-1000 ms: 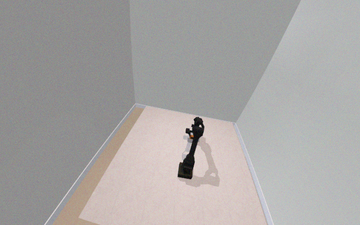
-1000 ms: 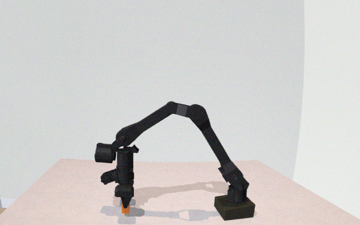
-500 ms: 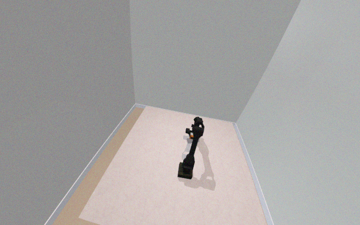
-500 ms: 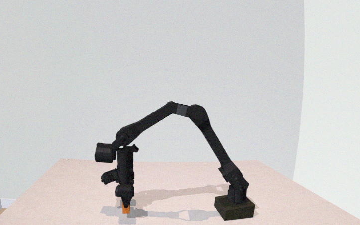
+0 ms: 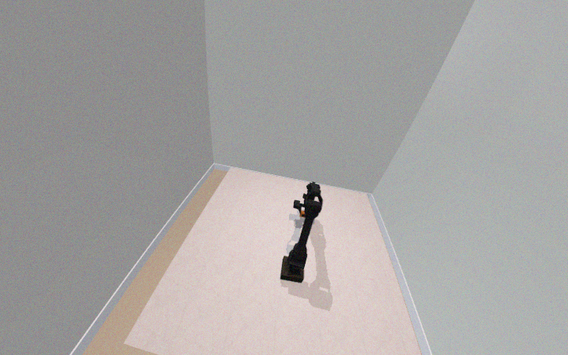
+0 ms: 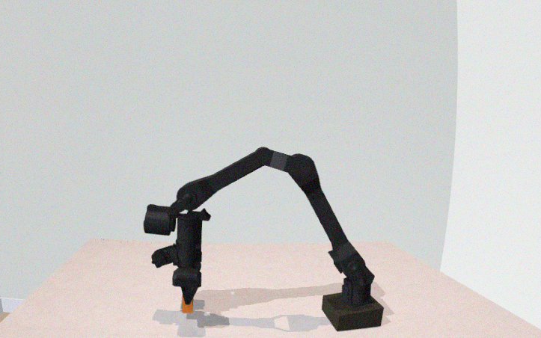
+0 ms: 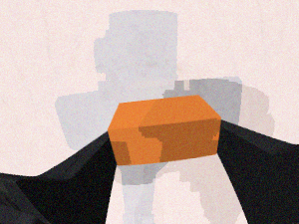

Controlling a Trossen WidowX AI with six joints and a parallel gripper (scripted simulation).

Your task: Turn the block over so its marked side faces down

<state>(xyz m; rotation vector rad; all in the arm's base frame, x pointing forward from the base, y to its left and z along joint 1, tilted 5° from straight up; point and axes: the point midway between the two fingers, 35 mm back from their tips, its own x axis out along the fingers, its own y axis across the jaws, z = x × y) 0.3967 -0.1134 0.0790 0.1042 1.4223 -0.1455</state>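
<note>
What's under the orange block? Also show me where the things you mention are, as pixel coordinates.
The wrist view shows the pink table (image 5: 232, 264) (image 6: 264, 268) (image 7: 30, 59) around the orange block (image 5: 302, 213) (image 6: 187, 307) (image 7: 164, 130). Its underside is hidden, so I can't tell what's there, or whether a mark is.
</note>
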